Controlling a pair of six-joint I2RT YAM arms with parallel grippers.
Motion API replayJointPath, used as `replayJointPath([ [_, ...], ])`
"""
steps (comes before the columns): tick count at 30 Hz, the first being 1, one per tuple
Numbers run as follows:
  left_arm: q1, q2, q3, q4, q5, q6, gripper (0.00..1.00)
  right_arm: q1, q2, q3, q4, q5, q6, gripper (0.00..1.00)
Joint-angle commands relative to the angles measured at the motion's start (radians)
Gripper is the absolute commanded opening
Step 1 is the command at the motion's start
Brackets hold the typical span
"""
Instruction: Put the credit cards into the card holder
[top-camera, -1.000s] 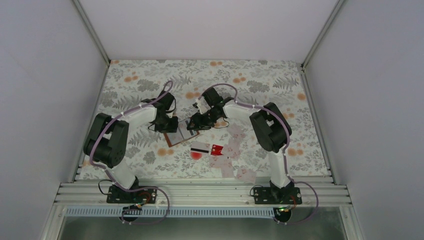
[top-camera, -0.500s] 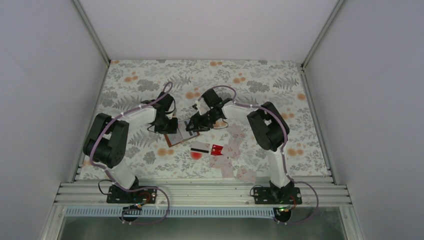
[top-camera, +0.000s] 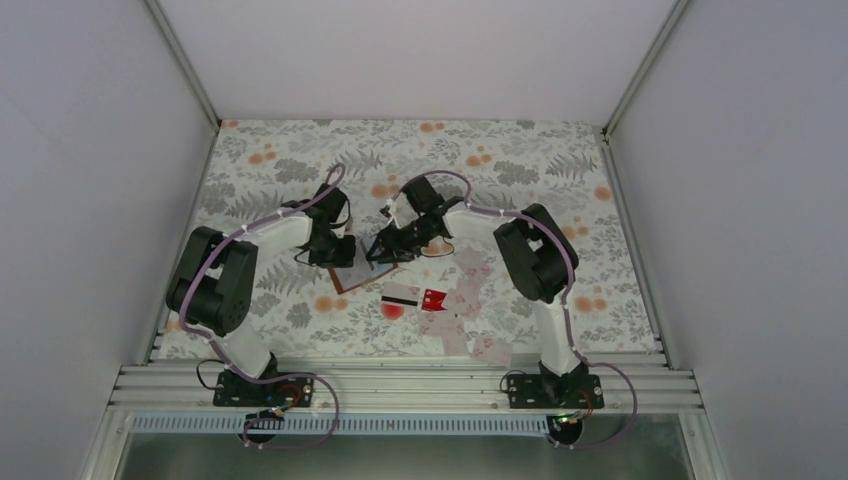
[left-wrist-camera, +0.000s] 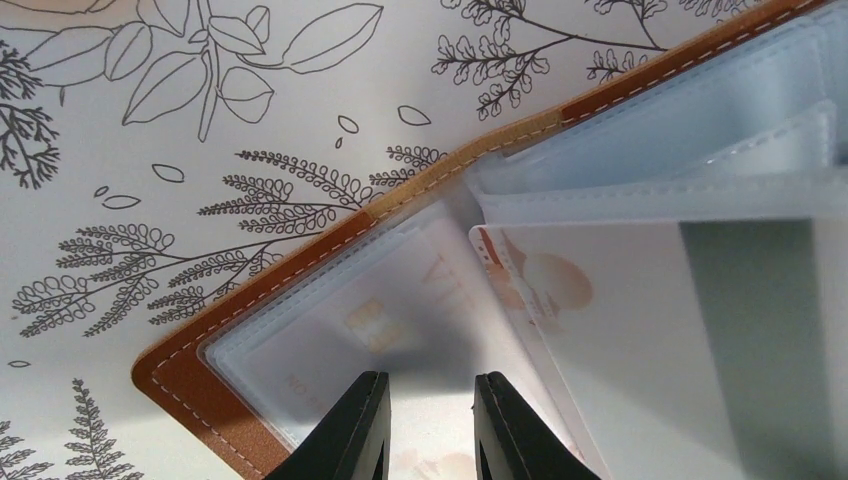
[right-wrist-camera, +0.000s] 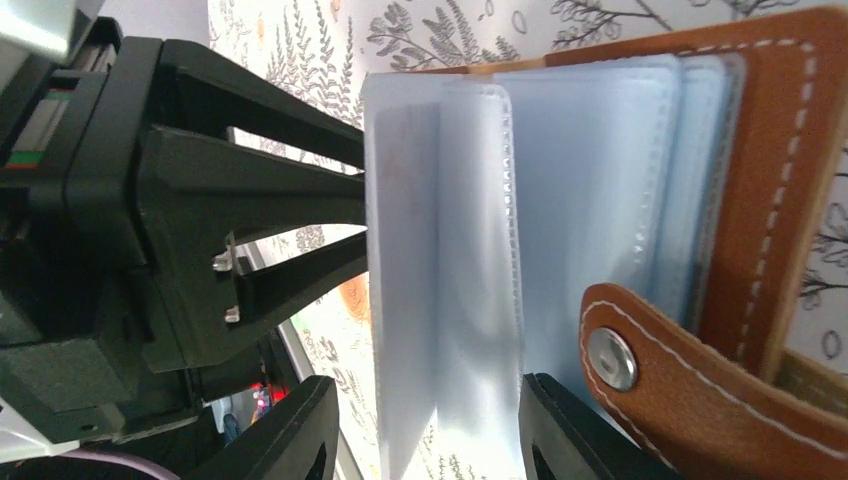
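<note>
We see a table (top-camera: 560, 170) under a cloth printed with grey leaves and orange blooms. The left arm (top-camera: 225, 275) and right arm (top-camera: 535, 260) bend in toward its middle. There the card holder (top-camera: 346, 278) lies open, brown leather with white stitching, its clear sleeves fanned up between the two grippers.

The left gripper (left-wrist-camera: 432, 380) is at the holder's left side, fingers a little apart above a flat sleeve, nothing pinched between them. The right gripper (right-wrist-camera: 428, 385) reaches in from the right, jaws wide, with one upright sleeve leaf (right-wrist-camera: 440, 250) standing in the gap, not squeezed.

Loose credit cards (top-camera: 466, 290) lie near and right of the holder: a black-striped card (top-camera: 400, 294), a red card (top-camera: 436, 298) just beside it, and pale ones trailing toward the near edge. Their print is too small for us to read. A sleeved card (left-wrist-camera: 400, 300) shows faint letters beginning "VI" and, lower, "NO"; the rest blurs.

A red spot (top-camera: 392, 311) sits beside the striped card. The holder's strap (right-wrist-camera: 690, 410) carries a metal snap (right-wrist-camera: 611, 359).
</note>
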Motion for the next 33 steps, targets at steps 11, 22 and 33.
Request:
replayJointPath([
  [11,0.014,-0.073,0.057,-0.102,-0.046,-0.027,0.23,0.046,0.032,0.110,-0.024,-0.062,-0.043,0.46],
  [22,0.042,-0.253,0.098,-0.208,-0.153,-0.085,0.23,0.060,0.077,0.157,-0.035,-0.071,-0.046,0.46],
  [33,0.047,-0.251,0.059,-0.131,-0.049,-0.069,0.23,0.084,0.091,0.223,-0.140,0.047,-0.103,0.44],
])
